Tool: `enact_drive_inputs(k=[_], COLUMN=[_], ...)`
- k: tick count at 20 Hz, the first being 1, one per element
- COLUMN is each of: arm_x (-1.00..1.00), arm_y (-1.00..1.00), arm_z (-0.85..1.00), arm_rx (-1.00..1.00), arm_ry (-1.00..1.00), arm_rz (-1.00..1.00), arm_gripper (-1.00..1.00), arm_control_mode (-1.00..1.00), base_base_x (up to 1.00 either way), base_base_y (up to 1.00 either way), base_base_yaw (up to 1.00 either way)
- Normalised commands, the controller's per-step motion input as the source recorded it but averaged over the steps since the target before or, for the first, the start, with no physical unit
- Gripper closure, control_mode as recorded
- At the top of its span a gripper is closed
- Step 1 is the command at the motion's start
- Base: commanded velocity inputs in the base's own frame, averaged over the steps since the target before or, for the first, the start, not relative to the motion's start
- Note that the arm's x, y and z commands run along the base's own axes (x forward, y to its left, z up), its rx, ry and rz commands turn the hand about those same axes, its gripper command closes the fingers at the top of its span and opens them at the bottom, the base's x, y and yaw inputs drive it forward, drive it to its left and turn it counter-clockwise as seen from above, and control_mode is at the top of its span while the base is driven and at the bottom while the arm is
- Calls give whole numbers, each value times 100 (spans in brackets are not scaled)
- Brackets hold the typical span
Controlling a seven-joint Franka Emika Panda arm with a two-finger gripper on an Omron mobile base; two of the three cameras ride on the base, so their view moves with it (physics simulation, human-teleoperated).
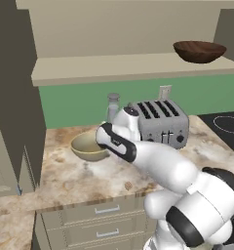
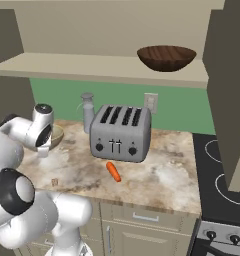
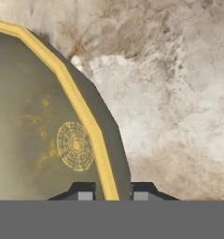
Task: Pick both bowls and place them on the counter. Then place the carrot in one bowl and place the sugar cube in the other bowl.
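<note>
My gripper (image 3: 113, 193) is open around the yellowish rim of the beige-olive bowl (image 3: 48, 130), one fingertip inside the rim and one outside. That bowl (image 1: 85, 145) is low over the left part of the mottled counter (image 1: 75, 176), left of the toaster; I cannot tell whether it rests on the stone. In the right base view the bowl (image 2: 57, 136) peeks out behind my wrist. The dark brown wooden bowl (image 2: 166, 57) stands on the wall shelf (image 1: 114, 68). The orange carrot (image 2: 113, 171) lies in front of the toaster. The tiny sugar cube (image 1: 128, 185) lies near the counter's front edge.
A silver four-slot toaster (image 2: 121, 132) stands mid-counter, with a glass shaker (image 2: 87, 111) behind it by the green wall. A black stovetop (image 2: 222, 170) adjoins the counter on the right. Tall cabinets flank both sides, with drawers (image 1: 107, 211) below the counter edge.
</note>
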Motion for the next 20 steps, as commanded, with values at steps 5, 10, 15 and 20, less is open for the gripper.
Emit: enact_drive_inputs(k=[5,10,15,20], arm_x=[42,38,27,2], arm_y=[28,16,8,1], arm_z=[-44,-42,-35,-28], arm_rx=[0,0,1,0], arm_ry=[12,7,1,1], arm_rz=[0,0,0,0], arm_gripper=[100,100,100,100], arm_control_mode=[-100,-100,-100,-100], base_base_x=[0,0,0,0], base_base_y=[0,0,0,0], base_base_yaw=[0,0,0,0])
